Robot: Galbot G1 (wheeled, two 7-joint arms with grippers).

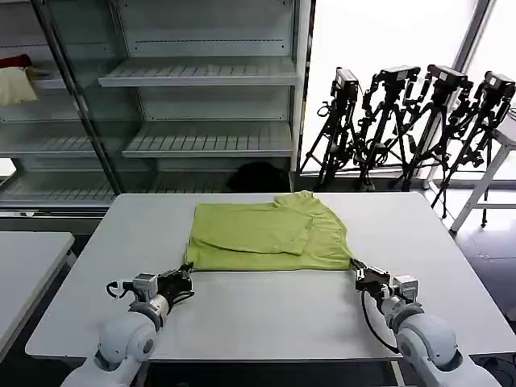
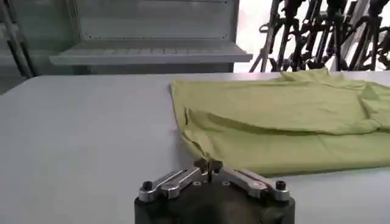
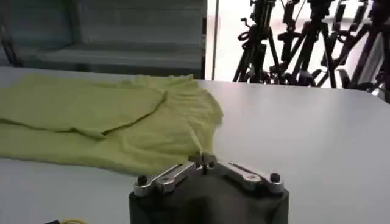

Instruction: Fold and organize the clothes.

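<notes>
A thin, limp lime-green cotton T-shirt (image 1: 270, 236), partly folded, lies at centre frame on the white table (image 1: 258, 310). The left claw (image 1: 186, 275) and right claw (image 1: 355, 270), pressed together, apparently pinch its near corners; it looks light and floppy.

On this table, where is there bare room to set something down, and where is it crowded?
The white table is bare between the T-shirt and the near edge, and in strips beside the shirt toward either side edge. A narrower strip runs behind the shirt. It is crowded at the shirt's near corners, where the left gripper and right gripper sit with fingers shut.
</notes>
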